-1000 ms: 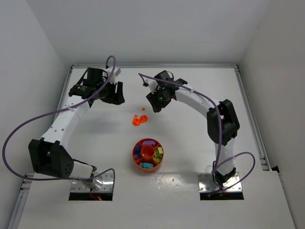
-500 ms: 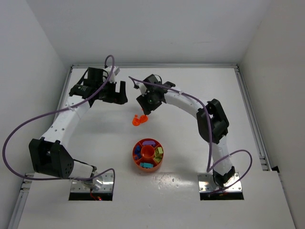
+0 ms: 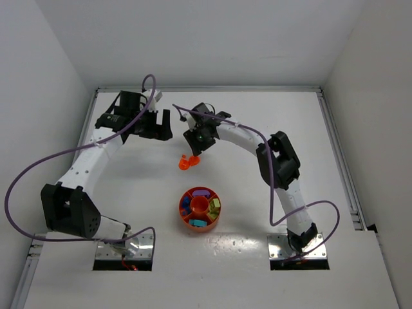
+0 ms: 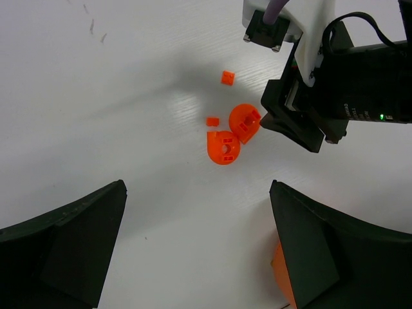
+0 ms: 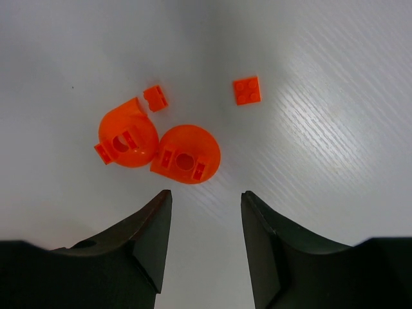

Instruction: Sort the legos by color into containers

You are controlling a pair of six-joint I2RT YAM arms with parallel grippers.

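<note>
Several orange-red legos lie together on the table: two rounded pieces (image 5: pixel 125 138) (image 5: pixel 187 154), a tiny brick (image 5: pixel 155 98) and a square brick (image 5: pixel 247 90). In the top view this orange-red cluster (image 3: pixel 187 161) sits above the round divided tray (image 3: pixel 181 208), whose containers hold purple, blue, yellow-green and teal bricks. My right gripper (image 5: pixel 206 196) hovers just short of the rounded pieces, open with nothing between its fingers. My left gripper (image 4: pixel 197 187) stands wide open and empty, left of the cluster, looking at the same pieces (image 4: pixel 224 147).
The right gripper's black body (image 4: pixel 322 109) fills the upper right of the left wrist view, close to the legos. The tray's rim (image 4: pixel 280 273) peeks from behind the left gripper's right finger. White walls enclose the table at the back and sides.
The left gripper has opened wide. The right arm has swung left and closer, bringing its gripper over the orange-red cluster.
</note>
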